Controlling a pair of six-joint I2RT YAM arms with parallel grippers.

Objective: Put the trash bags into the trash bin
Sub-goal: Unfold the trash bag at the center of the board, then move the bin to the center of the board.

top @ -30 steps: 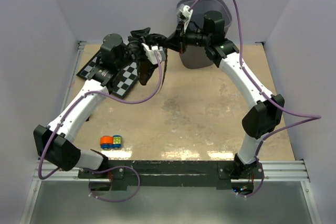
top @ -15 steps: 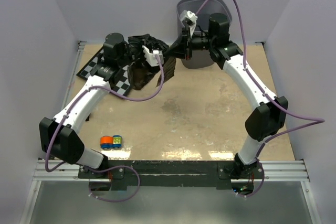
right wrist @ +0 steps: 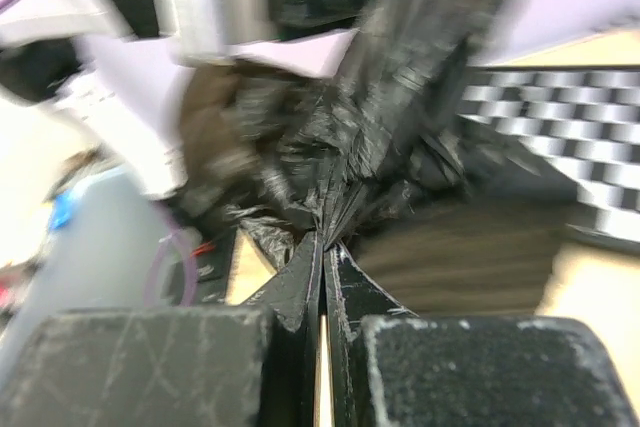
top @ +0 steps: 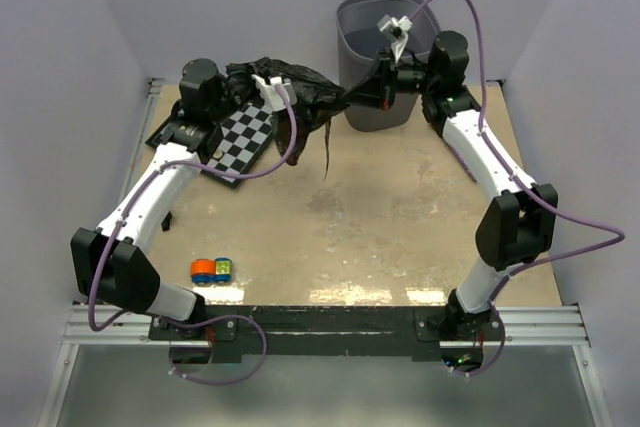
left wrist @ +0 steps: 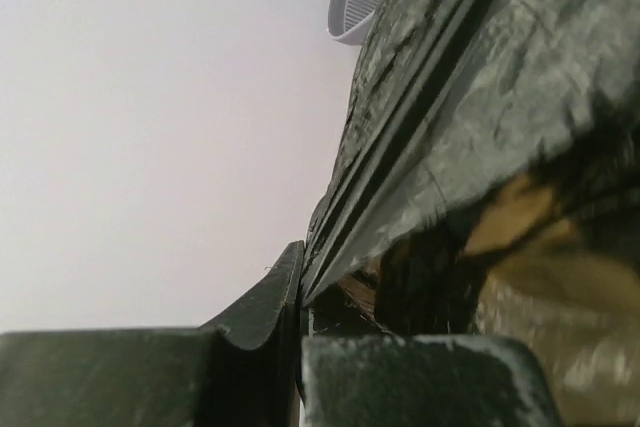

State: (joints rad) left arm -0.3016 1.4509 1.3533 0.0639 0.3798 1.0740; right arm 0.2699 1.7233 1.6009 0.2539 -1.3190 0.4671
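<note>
We hold the black trash bag (top: pixel 292 87) up between our two arms, just beside the trash bin (top: pixel 372 115).

Our left gripper (left wrist: pixel 302 282) is pinched tight on one edge of the trash bag, and our right gripper (right wrist: pixel 322 247) is pinched tight on the other end. The bag hangs in the air, stretched between them, with a thin tail drooping down. It is not in the bin yet. We think this is the carrying step. Next we need to lift the bag higher than the rim, bring it over the opening, and then let go. It is floppy, so it may catch on the rim. The table (top: pixel 400 207) is tan and scuffed. A checkerboard (top: pixel 240 137) and a small orange and blue toy (top: pixel 212 269) lie on it. Plain pale walls (top: pixel 70 67) stand around.
</note>
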